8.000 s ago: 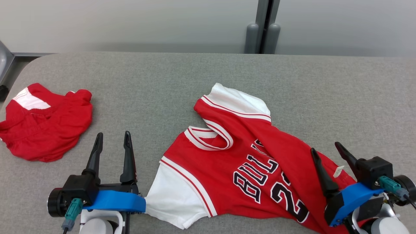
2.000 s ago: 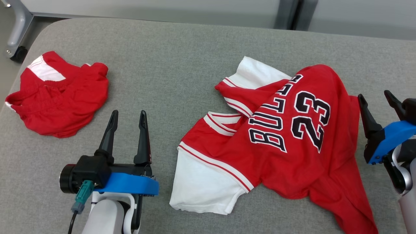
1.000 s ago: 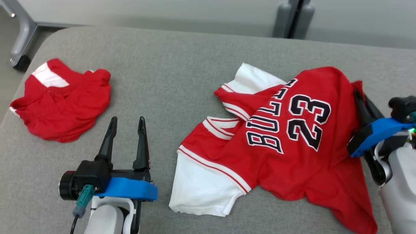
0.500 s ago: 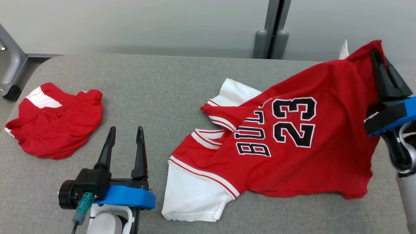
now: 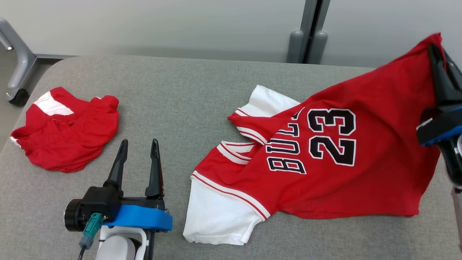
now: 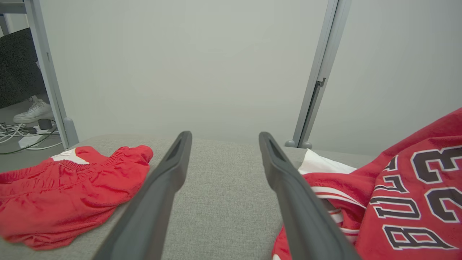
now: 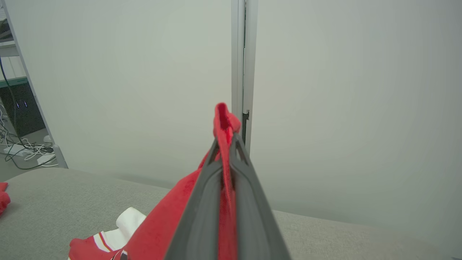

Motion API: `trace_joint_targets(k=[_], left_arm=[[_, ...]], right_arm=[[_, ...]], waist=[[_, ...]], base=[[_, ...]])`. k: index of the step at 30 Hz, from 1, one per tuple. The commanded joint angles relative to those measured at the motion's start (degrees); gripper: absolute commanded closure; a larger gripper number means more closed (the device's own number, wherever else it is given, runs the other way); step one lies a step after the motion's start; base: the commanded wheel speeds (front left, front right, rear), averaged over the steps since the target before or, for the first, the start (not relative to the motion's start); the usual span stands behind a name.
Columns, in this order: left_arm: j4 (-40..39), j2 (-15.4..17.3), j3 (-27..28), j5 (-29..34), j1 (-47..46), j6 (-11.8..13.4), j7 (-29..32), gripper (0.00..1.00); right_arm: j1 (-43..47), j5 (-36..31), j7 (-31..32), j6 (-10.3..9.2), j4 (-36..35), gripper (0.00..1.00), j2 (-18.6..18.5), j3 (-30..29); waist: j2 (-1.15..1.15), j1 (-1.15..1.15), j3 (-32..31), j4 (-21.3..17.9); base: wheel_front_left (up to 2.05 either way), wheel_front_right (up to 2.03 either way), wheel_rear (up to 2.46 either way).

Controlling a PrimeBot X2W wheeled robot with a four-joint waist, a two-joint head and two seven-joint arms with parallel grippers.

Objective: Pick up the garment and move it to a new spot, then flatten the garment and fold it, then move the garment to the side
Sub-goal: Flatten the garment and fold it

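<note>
Red-and-white numbered jersey (image 5: 325, 173): corner raised at 2 o'clock, clamped in right gripper (image 5: 438, 54); rest on grey fabric table (image 5: 180, 90). Left gripper (image 5: 139, 144), 7 o'clock: fingers spread, empty.

one red shirt (image 5: 361, 187), one pair of red shorts (image 5: 68, 137), two pincers, left pincer (image 5: 139, 141) and right pincer (image 5: 437, 52), one grey counter (image 5: 187, 90), one white shoe (image 6: 30, 113)

Crumpled red shorts (image 5: 65, 131) with a white panel lie at the left of the frame on the grey fabric table (image 5: 180, 90). Behind it, a grey post (image 5: 310, 32) stands upper right against a pale wall (image 5: 144, 25). A castered frame leg (image 5: 15, 81) sits upper left.
</note>
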Motion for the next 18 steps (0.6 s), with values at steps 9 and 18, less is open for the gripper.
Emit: trace_joint_targets(k=[9,18], left_arm=[[-0.38,-0.04,-0.50,-0.37,-1.63,0.38,-0.17,0.00],[-0.43,-0.04,-1.78,-1.00,-3.33,0.65,-0.17,0.00]], right_arm=[[-8.67,-3.06,-0.38,0.02,5.43,1.00,-1.82,2.24],[-15.55,-4.83,-2.53,0.02,17.76,1.00,-2.72,3.78]], waist=[[0.00,0.01,1.45,1.23],[0.00,0.01,3.48,3.08]], base=[[0.00,0.00,0.00],[0.00,0.00,0.00]])
